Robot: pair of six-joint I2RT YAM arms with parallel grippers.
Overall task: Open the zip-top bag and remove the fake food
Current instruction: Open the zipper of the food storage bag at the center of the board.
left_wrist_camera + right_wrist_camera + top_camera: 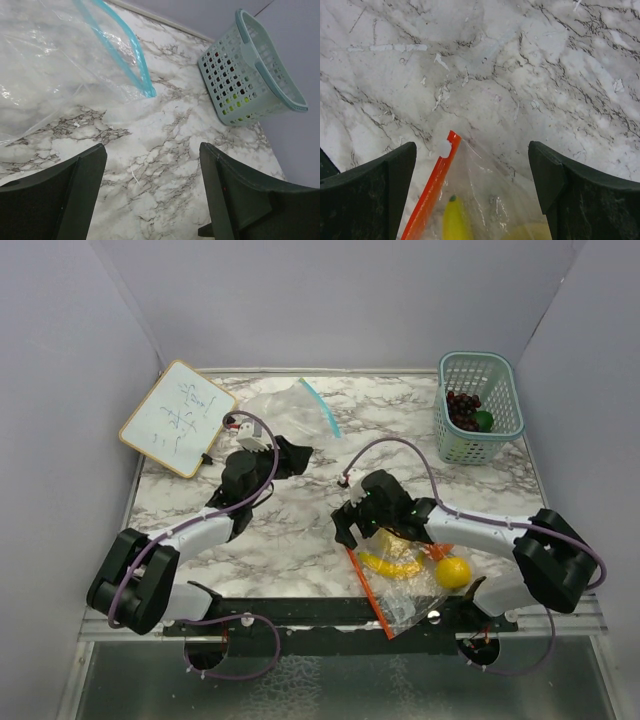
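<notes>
- Right gripper (472,155): jaws spread, holding nothing, poised over the zip end of the orange-zip bag (395,602), which lies at the near right of the table (300,530).
- Left gripper (152,155): released, empty, hovering beside the teal-zip bag (45,60).
- Recommended: lower the right jaws squarely over the white slider (444,148) on the orange strip (427,200). Pinch the slider only and draw along the strip. The left arm should pin the bag film first, or the whole bag is likely to slide.
- Count: two bags, one basket (462,447) and one whiteboard (177,418).
- Fake food: one banana (390,565) inside the orange-zip bag and one lemon (453,572) at its edge, possibly inside. One grape cluster (462,408) and one green ball (484,421) sit in the basket.
</notes>
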